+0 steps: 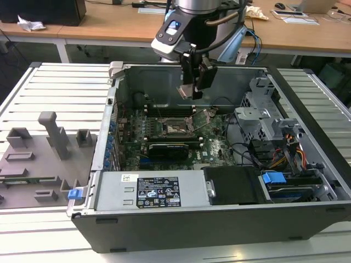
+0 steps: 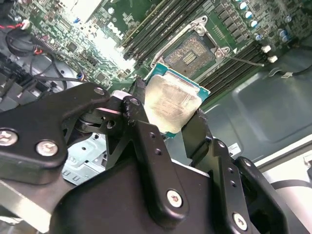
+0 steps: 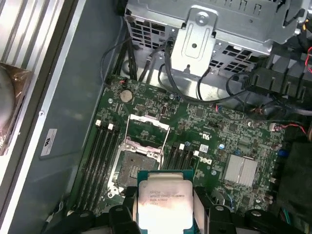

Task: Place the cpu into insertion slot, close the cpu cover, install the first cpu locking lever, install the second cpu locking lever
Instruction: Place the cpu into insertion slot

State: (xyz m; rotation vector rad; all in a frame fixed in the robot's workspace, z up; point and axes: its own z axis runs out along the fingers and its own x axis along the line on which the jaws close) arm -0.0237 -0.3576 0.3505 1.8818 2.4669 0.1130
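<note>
My gripper [image 1: 193, 87] hangs above the open computer case, shut on the cpu [image 1: 185, 91]. In both wrist views the cpu [image 2: 171, 103] [image 3: 163, 202] is a small square chip with a pale metal top and a green rim, pinched at two opposite edges between black fingers [image 2: 141, 105]. The insertion slot [image 3: 134, 168] [image 2: 191, 56] [image 1: 176, 129] lies bare on the green motherboard, below the chip and apart from it. The cpu cover [image 3: 146, 130] is a grey metal frame swung up open at one side of the slot. A thin wire locking lever [image 2: 243, 61] stands out beside the slot.
Memory slots [image 3: 100, 156] flank the socket and a finned heatsink [image 3: 241, 170] sits nearby. A metal drive cage [image 1: 258, 118] with cables fills the exterior view's right, a power supply [image 1: 159, 192] the front. A grey fixture plate [image 1: 44, 159] lies outside the case on the left.
</note>
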